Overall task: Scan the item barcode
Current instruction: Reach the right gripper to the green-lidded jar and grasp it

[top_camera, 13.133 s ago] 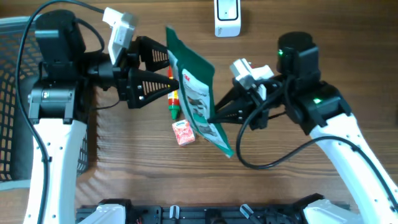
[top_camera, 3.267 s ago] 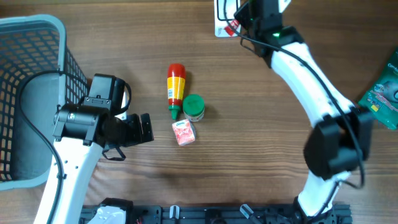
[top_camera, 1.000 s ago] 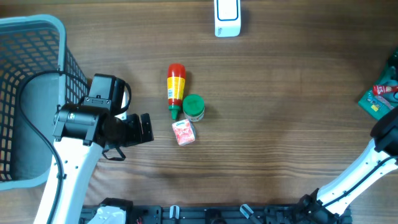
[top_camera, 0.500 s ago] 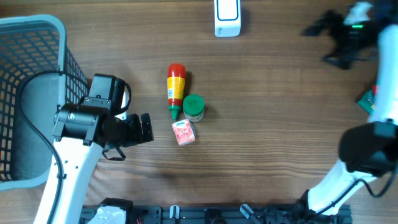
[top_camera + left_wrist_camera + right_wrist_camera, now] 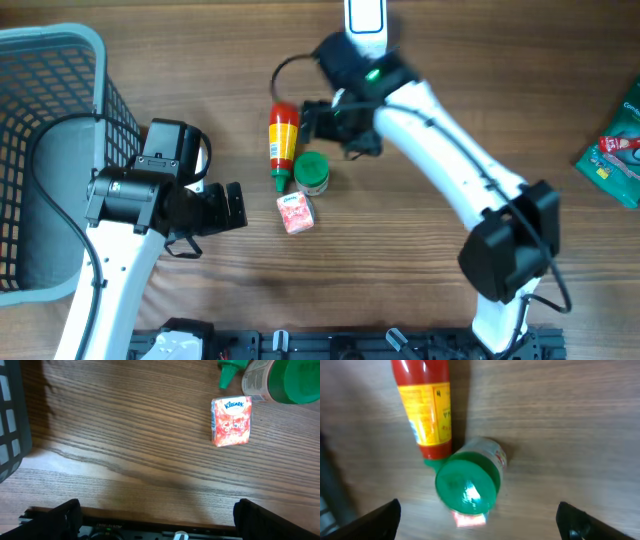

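The right jaws hang wide and empty over the green-lidded jar, which stands on the desk just beside the tip of a lying red sauce bottle. The left jaws gape empty near the tissue pack. The scanner sits at the desk's far edge.

a mock shop checkout, staged as a robotics test bench. a wood-grain counter carries a blue-grey plastic shopping basket at one end and a white barcode scanner at the far edge. small groceries lie in the middle: a red sauce bottle, a green-lidded jar, a kleenex pocket pack, and a green packet at the side. the left arm and right arm, white and black with loose cables, mark it as a lab setup.
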{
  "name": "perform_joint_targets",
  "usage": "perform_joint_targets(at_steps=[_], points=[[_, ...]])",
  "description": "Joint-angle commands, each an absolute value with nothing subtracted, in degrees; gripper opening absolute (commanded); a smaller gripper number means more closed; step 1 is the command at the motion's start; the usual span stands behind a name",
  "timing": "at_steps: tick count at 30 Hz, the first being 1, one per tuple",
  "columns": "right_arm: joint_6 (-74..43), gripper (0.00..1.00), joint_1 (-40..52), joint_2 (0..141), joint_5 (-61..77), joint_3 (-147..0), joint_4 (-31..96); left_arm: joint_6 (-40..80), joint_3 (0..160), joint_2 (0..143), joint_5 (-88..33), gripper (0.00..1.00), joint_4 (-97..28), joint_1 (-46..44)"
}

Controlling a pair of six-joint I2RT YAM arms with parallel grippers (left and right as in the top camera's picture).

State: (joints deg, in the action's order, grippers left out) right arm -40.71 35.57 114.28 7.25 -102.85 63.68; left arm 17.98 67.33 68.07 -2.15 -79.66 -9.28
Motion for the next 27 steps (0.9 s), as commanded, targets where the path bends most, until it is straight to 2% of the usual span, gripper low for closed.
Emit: perform_joint_targets(at_steps=[1,11,19,25,27], points=[[-43.9,1.00,38.7,114.9,0.4,-96.9,58.2,18.7,67.1,67.8,-1.4,1.00,-79.7,-9.5],[-45.6,1.00,39.7,115.0,1.5,-89.5,47.4,18.7,67.1,67.8,-1.4,1.00,-79.7,-9.5],[-57.1,0.99,42.0,121.5,1.7,-89.5,46.6,18.7,67.1,67.8,-1.4,1.00,-79.7,-9.5],[-64.9,0.76,42.3,123.5,0.4,-90.0,50.9,18.7,67.1,67.8,-1.4,1.00,-79.7,-9.5],[-64.1,0.73,41.7,123.5,3.0,-90.0,51.1,18.7,67.1,67.8,-1.4,1.00,-79.7,-9.5]])
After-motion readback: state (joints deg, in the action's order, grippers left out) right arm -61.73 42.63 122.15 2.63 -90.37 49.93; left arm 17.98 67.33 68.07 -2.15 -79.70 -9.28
